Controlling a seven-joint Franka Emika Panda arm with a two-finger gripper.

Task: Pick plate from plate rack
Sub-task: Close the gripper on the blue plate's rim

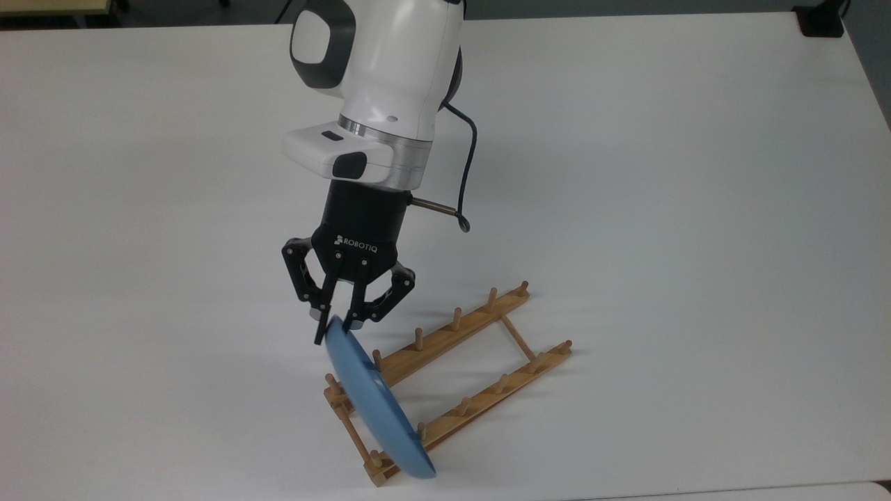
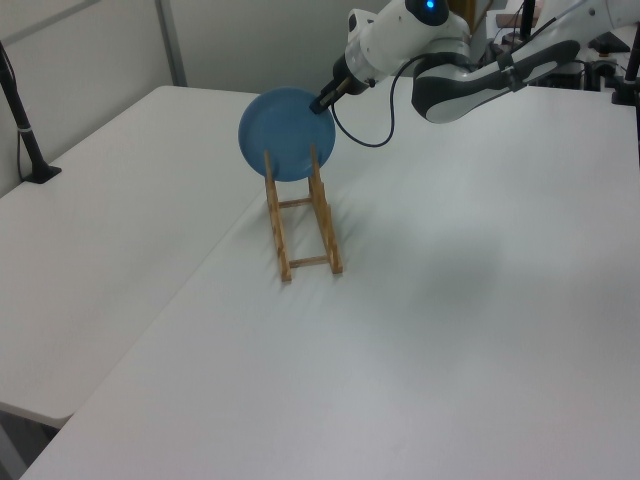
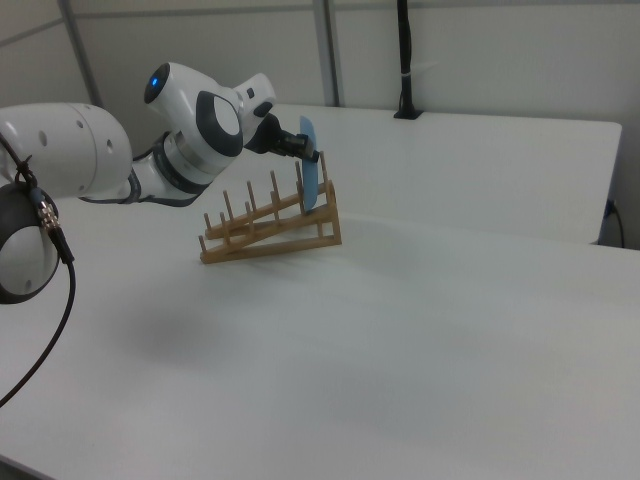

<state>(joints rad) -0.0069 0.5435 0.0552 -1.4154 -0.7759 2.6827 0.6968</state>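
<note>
The light-blue plate (image 1: 379,410) stands nearly upright at the near end of the wooden plate rack (image 1: 480,321) in the top view, its lower edge still between the end pegs. My gripper (image 1: 333,331) comes down from above and is shut on the plate's top rim. In the left view the plate (image 2: 282,140) faces the camera at the far end of the rack (image 2: 302,232), and the gripper (image 2: 322,101) holds its upper right edge. The right view shows the plate (image 3: 311,172) edge-on at the raised end of the rack (image 3: 268,226), gripper (image 3: 306,148) on top.
The white table (image 1: 661,209) spreads wide around the rack. A black cable (image 1: 468,160) hangs from my wrist. A black clamp post (image 2: 24,122) stands at the table's left edge in the left view; a black block (image 1: 821,19) sits at the top view's far right corner.
</note>
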